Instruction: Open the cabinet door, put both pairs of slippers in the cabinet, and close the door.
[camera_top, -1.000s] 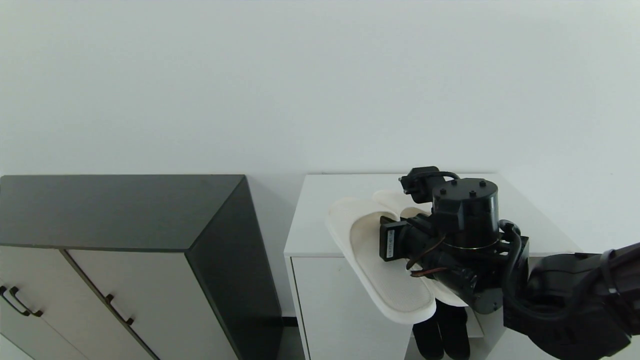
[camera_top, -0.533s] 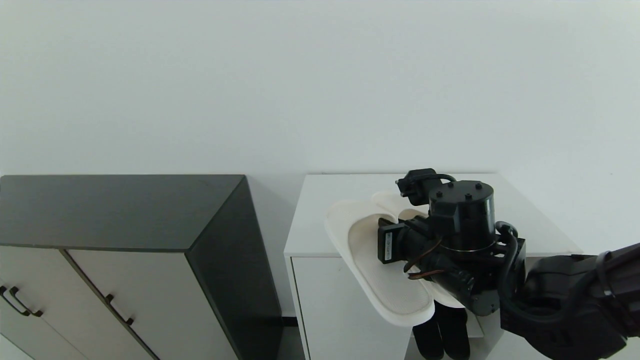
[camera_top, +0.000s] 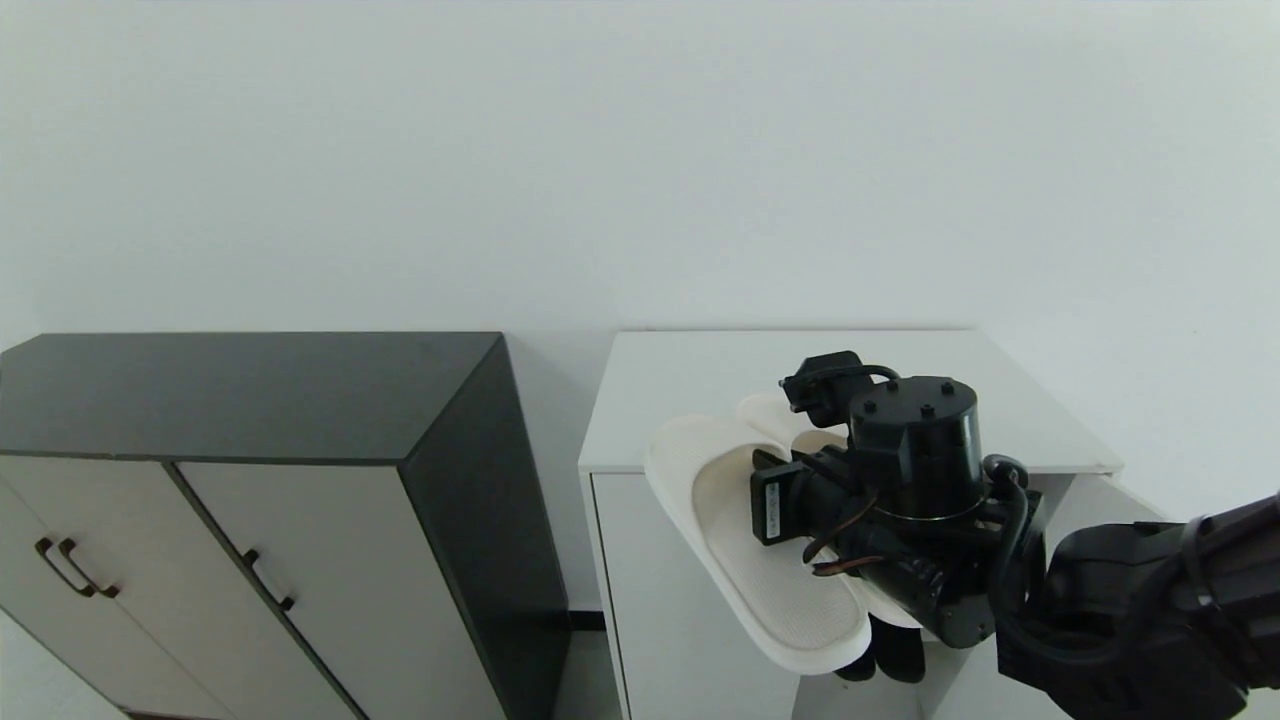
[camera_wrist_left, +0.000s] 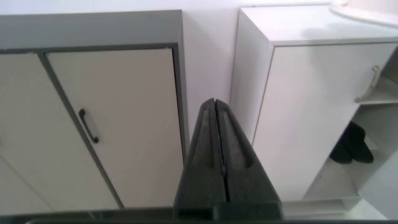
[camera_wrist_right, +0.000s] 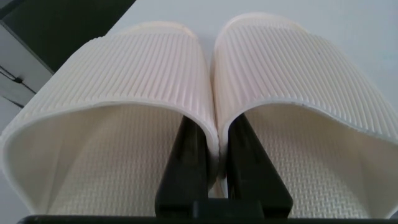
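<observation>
A pair of white slippers (camera_top: 770, 570) hangs in front of the white cabinet (camera_top: 700, 380), toes toward its top edge. My right gripper (camera_wrist_right: 209, 143) is shut on the two inner side walls of the white slippers (camera_wrist_right: 143, 81), pinching them together. The cabinet's right-hand side stands open, and a pair of black slippers (camera_top: 885, 655) lies on a lower shelf inside. In the left wrist view, my left gripper (camera_wrist_left: 216, 112) is shut and empty, low in front of the gap between the two cabinets, with the black slippers (camera_wrist_left: 352, 143) off to one side.
A dark-topped cabinet (camera_top: 250, 390) with light doors and dark handles (camera_top: 268, 580) stands left of the white one, a narrow gap between them. The white cabinet's closed front panel (camera_wrist_left: 305, 118) has a handle (camera_wrist_left: 372, 84) at its edge. A plain wall is behind.
The head camera has shifted, so both cabinets sit differently in the picture. My right gripper with the white slippers has come slightly down and back from the cabinet top toward its front.
</observation>
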